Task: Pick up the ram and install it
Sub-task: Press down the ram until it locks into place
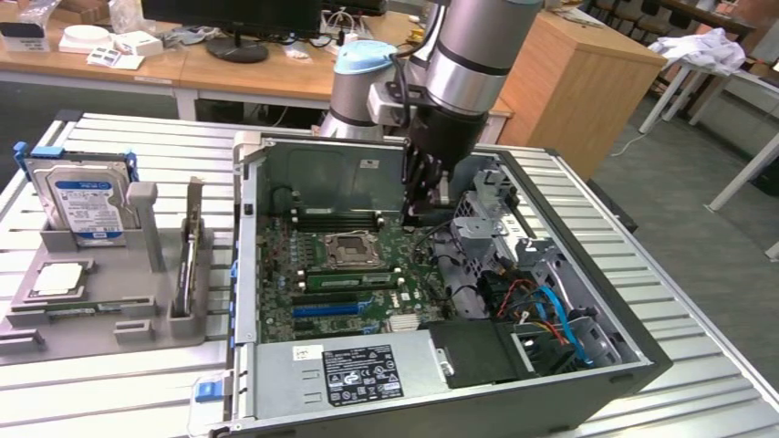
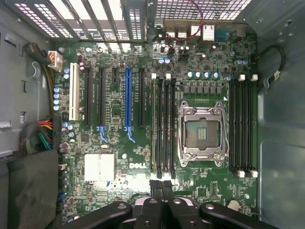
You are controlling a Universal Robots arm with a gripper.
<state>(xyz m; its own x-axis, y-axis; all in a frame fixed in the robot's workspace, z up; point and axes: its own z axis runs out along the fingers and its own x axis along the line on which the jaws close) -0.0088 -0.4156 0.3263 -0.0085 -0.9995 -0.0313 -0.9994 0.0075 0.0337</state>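
A long thin green ram stick (image 1: 348,278) lies along the memory slots on the near side of the CPU socket (image 1: 350,247), inside the open computer case. In the wrist view those slots (image 2: 163,129) run beside the socket (image 2: 200,130), and the stick shows there edge-on at most. My gripper (image 1: 426,217) hangs high above the right end of the motherboard beside the drive cage. Its two black fingertips (image 2: 156,185) press together above the board's edge, with nothing visible between them.
A second bank of dark memory slots (image 2: 243,126) sits on the socket's other side. Blue and black expansion slots (image 2: 127,102) lie further along. A grey parts tray (image 1: 104,301) at the exterior view's left holds a blue-framed hard drive (image 1: 83,196). Cables (image 1: 548,306) fill the case's right side.
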